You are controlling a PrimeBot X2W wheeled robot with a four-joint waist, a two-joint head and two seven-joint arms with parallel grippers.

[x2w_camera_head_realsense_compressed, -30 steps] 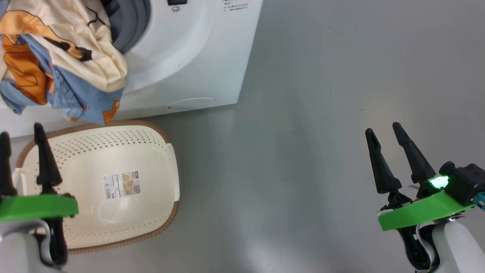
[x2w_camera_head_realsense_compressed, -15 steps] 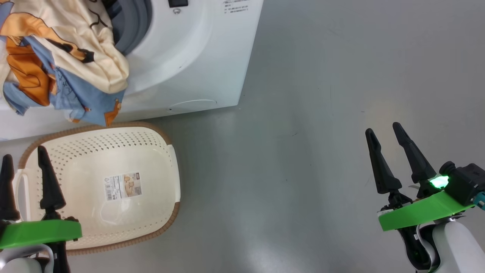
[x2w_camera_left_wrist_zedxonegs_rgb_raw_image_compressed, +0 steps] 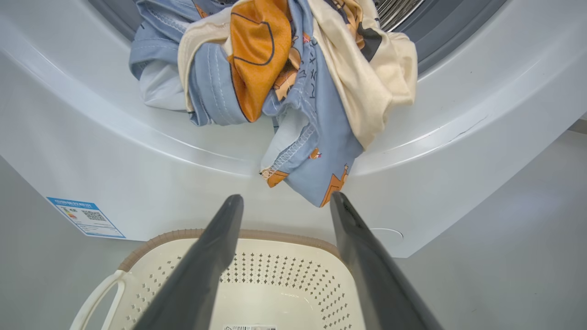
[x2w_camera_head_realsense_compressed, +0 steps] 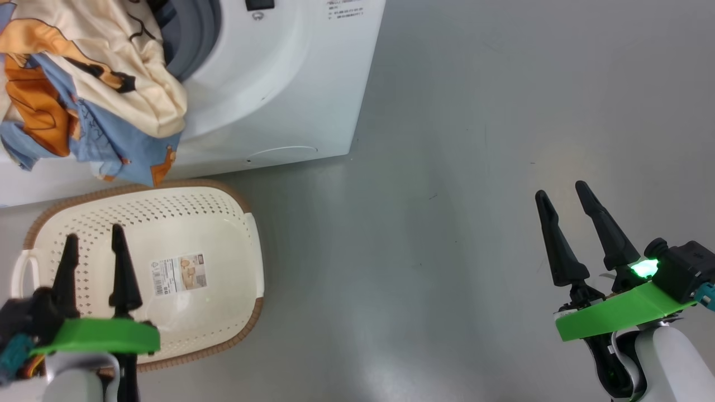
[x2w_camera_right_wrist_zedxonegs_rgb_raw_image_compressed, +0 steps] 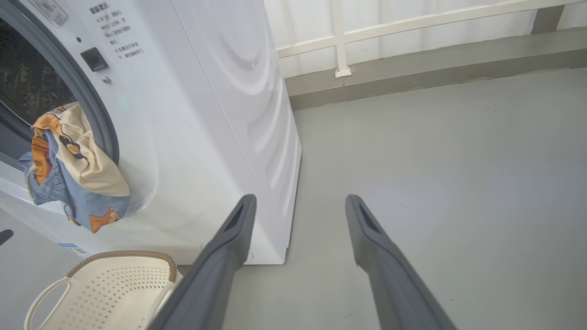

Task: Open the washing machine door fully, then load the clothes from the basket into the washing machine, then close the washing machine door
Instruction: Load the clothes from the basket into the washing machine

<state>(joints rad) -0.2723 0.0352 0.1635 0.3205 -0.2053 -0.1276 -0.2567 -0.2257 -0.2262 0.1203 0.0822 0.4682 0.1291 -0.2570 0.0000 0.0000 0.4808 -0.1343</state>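
The clothes hang bunched over the lower lip of the washing machine opening, a blue tail drooping toward the basket on the floor just below. The left gripper hovers above the basket, jaws released. The right gripper is well apart over the floor, jaws likewise spread. The left wrist view adds a blue sticker on the machine's front. The right wrist view adds the dark drum, and the bundle seems only partly inside it.

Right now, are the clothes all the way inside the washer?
Only partly. The clothes hang out over the washing machine rim, dangling above the empty basket.
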